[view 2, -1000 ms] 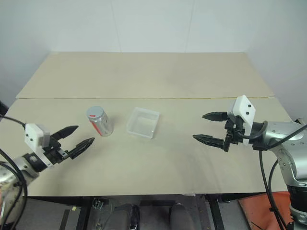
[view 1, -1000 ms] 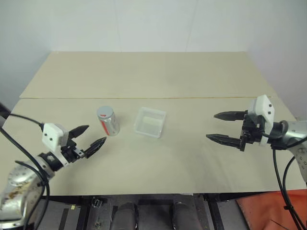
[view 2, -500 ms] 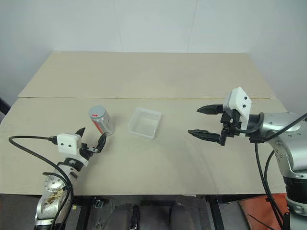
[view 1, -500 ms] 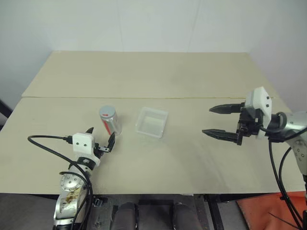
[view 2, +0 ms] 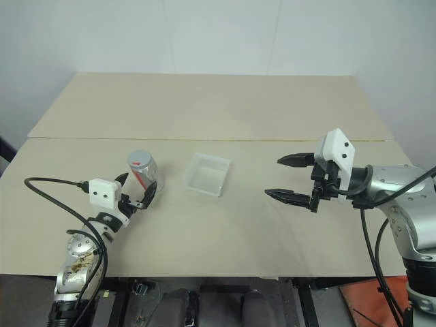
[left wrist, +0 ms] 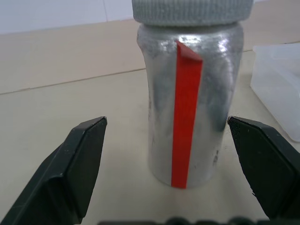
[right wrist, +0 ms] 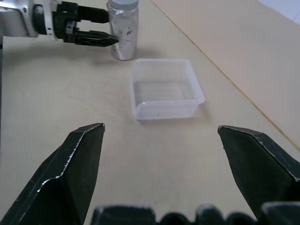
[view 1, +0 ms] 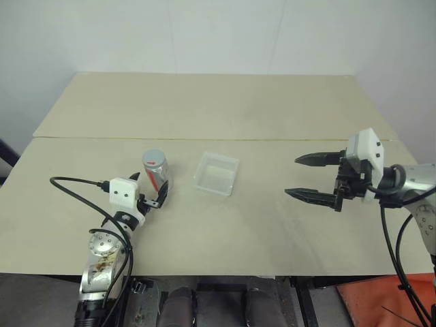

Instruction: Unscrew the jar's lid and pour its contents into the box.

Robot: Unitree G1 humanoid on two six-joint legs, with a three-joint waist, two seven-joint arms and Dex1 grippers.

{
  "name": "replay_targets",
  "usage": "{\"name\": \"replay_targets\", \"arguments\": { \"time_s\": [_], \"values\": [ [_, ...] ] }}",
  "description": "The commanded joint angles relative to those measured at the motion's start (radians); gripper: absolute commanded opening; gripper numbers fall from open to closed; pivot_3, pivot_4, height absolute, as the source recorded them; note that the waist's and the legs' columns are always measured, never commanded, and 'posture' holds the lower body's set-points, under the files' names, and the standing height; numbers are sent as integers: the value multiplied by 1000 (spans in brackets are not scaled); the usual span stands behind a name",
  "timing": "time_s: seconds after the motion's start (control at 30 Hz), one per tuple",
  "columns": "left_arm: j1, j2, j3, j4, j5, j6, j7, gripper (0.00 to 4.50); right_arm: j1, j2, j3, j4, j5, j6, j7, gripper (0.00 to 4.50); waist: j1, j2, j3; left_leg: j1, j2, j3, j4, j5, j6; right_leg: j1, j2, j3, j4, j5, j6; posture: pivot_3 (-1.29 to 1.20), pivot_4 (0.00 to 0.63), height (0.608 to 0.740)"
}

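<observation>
The jar (view 1: 156, 171) stands upright on the counter (view 1: 225, 109), left of centre, with the lid (view 1: 154, 159) screwed on. The left tool (view 1: 147, 193) is spread wide, one finger on each side of the jar's lower body; in the left wrist view a gap shows between the left fingertip (left wrist: 89, 140) and the jar's wall, so nothing is gripped. Just to the jar's right, apart from it, sits the clear box (view 1: 216, 174), empty as far as can be seen. The right tool (view 1: 310, 177) hangs well to the right of the box, released, its fingers wide apart and pointing toward the box.

Bare counter lies between the box and the right tool, and all across the far half beyond the seam, up to the wall. The near edge runs close behind the left arm.

The jar's inside is hidden by the lid. In the left wrist view the lid's top is cut off.
</observation>
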Motion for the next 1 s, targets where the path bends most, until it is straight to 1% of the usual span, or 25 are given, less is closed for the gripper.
{"name": "replay_targets", "arguments": {
  "time_s": [0.03,0.2,0.53,0.87,0.9,0.93,1.0],
  "values": [
    [-28,9,-3,25,-7,-35,-17,4473,4,-11,-48,-42,24,8,-17,4500,0,0,0,0,0,0,0,0,0,0,0,0,0,0,0,0,150,740],
    [-59,2,-8,56,-9,-43,-28,4473,36,-17,-68,-91,39,15,-35,4500,1,0,0,-1,0,0,0,0,0,0,0,0,0,0,0,0,150,740],
    [-122,-8,-30,143,14,-86,-25,4473,54,-22,-86,-124,51,26,-48,4500,1,0,0,-1,0,0,0,0,0,0,0,0,-1,0,0,0,150,740],
    [-166,-9,-40,179,9,-104,-34,4473,82,-29,-96,-152,65,24,-55,4500,3,0,0,-1,0,0,0,0,0,0,0,0,-1,0,1,0,150,740],
    [-164,-8,-42,174,7,-100,-36,4082,83,-30,-97,-153,67,23,-56,4500,3,0,0,-1,0,0,0,0,0,0,0,0,-1,0,1,0,150,740],
    [-161,-8,-43,169,6,-96,-37,3896,84,-30,-97,-154,68,23,-57,4500,3,0,0,-1,0,0,0,0,0,0,0,0,-1,0,1,0,150,740],
    [-148,-8,-45,151,6,-90,-40,3261,86,-30,-97,-158,69,22,-59,4500,3,0,0,-1,0,0,0,0,0,0,0,0,-1,0,1,0,150,740]
  ]
}}
